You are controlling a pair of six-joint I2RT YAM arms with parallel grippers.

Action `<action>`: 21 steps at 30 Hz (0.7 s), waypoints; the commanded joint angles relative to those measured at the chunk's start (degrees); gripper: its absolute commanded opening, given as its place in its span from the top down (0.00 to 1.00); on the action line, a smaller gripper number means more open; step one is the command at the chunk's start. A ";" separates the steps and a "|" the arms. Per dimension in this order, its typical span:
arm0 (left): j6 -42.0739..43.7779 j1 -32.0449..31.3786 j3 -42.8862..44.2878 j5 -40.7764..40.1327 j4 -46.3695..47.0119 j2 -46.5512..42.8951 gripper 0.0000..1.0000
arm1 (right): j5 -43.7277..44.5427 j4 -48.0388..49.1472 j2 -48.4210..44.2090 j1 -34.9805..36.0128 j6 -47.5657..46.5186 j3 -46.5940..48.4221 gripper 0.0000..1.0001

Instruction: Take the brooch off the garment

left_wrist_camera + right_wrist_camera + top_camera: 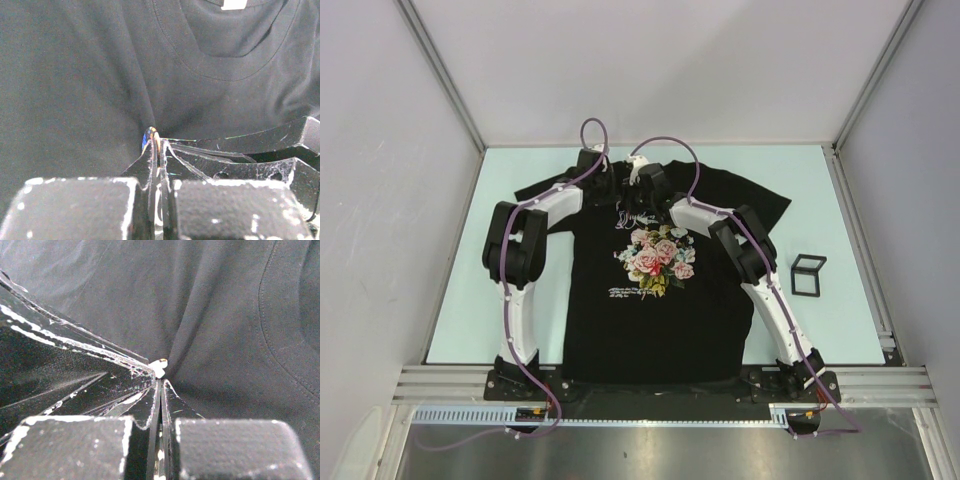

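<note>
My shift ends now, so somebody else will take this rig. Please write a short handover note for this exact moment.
Left hand: shut on the brooch, a blue-and-gold edge showing at its tips.
Right hand: shut, apparently pinching T-shirt fabric right beside it.
Both meet near the collar; the T-shirt lies spread on the table.
Done: both grips taken. To do: the brooch seems not yet free of the fabric; pull it off.
</note>
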 commanded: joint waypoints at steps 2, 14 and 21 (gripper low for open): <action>0.01 -4.56 -2.10 6.35 -3.77 0.90 1.00 | -3.79 10.37 -5.43 3.45 4.69 4.88 1.00; 0.54 -4.48 -4.91 6.35 -2.19 -0.77 1.00 | -4.94 7.30 -4.46 2.05 11.37 9.73 1.00; -1.04 -3.60 -7.98 3.10 1.59 -3.41 1.00 | 7.97 3.87 -11.83 1.52 8.82 -0.97 1.00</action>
